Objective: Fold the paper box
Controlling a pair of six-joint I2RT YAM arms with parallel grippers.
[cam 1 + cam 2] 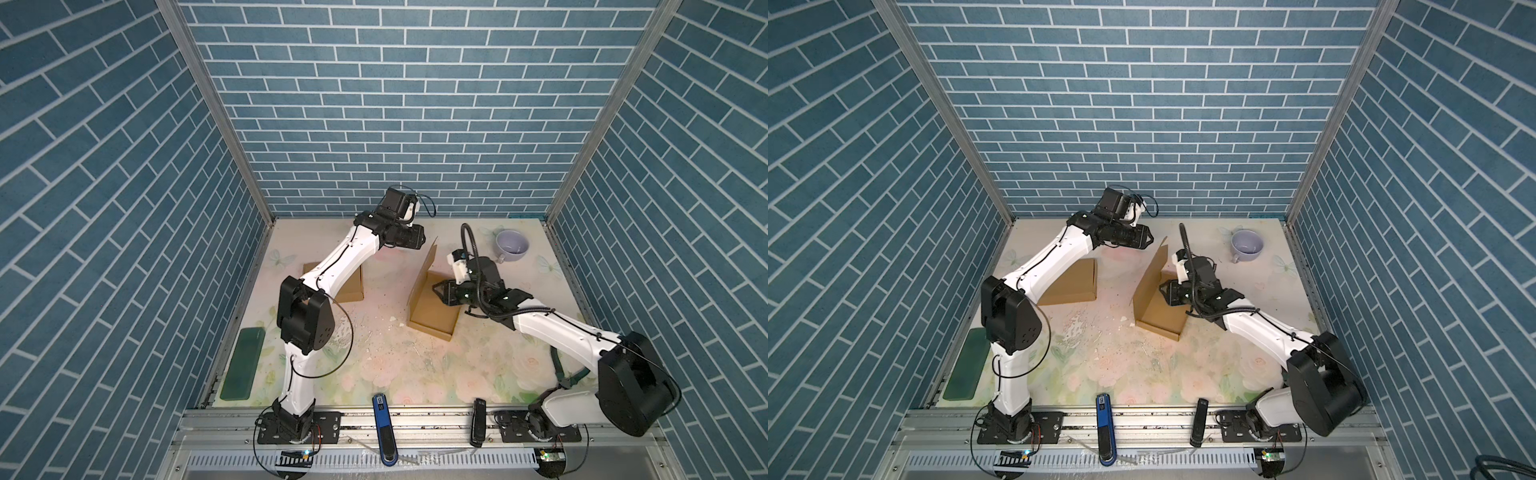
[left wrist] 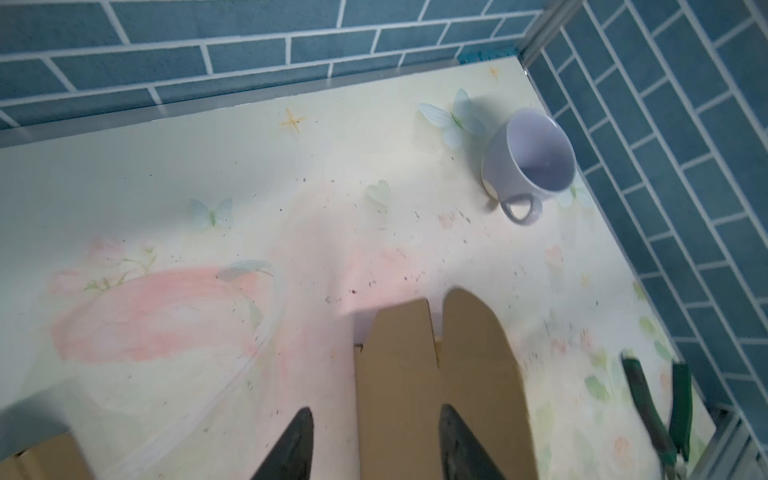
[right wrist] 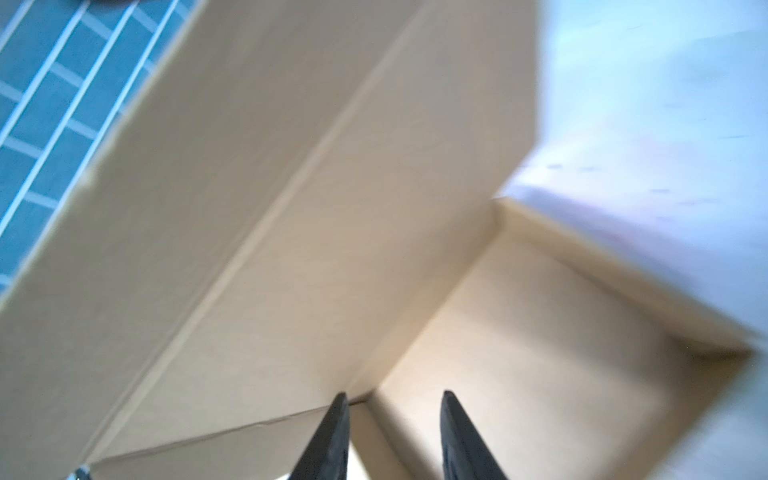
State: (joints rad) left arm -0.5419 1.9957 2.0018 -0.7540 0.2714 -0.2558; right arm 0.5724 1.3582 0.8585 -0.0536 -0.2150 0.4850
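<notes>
The paper box [image 1: 434, 309] [image 1: 1160, 322] is brown cardboard and sits right of centre, its tall lid flap [image 1: 422, 274] [image 1: 1148, 282] standing almost upright. My left gripper [image 1: 422, 241] [image 1: 1150, 241] hovers beside the flap's top far corner. In the left wrist view it [image 2: 376, 411] is open, with the flap's tabbed end [image 2: 436, 374] below the jaws and not clamped. My right gripper [image 1: 434, 288] [image 1: 1160, 289] reaches over the box tray from the right. It [image 3: 395, 395] is open, its tips near the inner corner where the flap meets a side wall [image 3: 561, 316].
A second, closed cardboard box [image 1: 347, 282] [image 1: 1075, 282] lies under my left arm. A lilac cup [image 1: 512, 245] [image 2: 528, 162] stands at the back right. Green-handled pliers [image 2: 656, 407] lie near the right wall, a green pad [image 1: 243, 363] by the left wall, and crumbs [image 1: 365, 328] dot the middle.
</notes>
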